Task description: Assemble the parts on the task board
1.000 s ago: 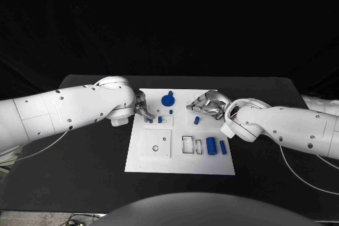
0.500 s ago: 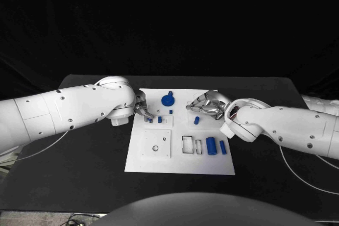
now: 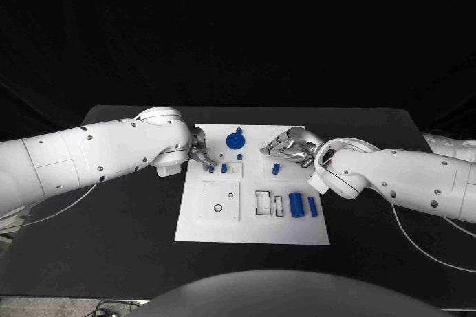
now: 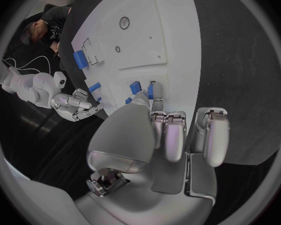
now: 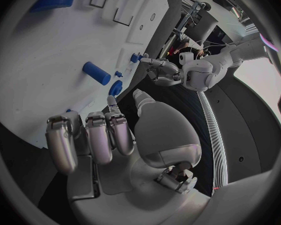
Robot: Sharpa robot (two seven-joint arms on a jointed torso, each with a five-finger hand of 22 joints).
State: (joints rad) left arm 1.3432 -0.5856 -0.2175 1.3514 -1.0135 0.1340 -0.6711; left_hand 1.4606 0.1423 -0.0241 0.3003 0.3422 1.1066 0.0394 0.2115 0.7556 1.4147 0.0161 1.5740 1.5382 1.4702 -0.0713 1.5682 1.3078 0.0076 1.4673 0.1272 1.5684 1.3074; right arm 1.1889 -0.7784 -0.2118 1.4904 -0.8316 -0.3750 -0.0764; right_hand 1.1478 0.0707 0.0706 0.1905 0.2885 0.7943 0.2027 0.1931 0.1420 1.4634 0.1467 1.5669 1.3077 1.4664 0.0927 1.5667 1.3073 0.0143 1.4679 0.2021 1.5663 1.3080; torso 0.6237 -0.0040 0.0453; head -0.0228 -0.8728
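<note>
Two white robot arms reach in over a black tabletop point(image 3: 119, 262) toward a white task board point(image 3: 213, 227) lying at its middle. Nearest the viewer, the board's near half carries a square panel with a small ring, an empty rectangular slot, and beside it a thick blue cylinder point(image 3: 296, 205) and a thinner blue bar point(image 3: 312, 206) lying flat. Farther back, two short blue pegs point(image 3: 217, 168) sit at the left robot hand point(image 3: 199, 155), whose fingertips touch or nearly touch them; whether it grips one is unclear. A single blue peg point(image 3: 276, 168) lies just before the right robot hand point(image 3: 289, 147), whose fingers curl inward, apparently holding nothing. Beyond, a round blue knob point(image 3: 236, 139) stands between both hands. The step appears to be seating the left pegs; next calls for a careful downward press. No writing is legible.
</note>
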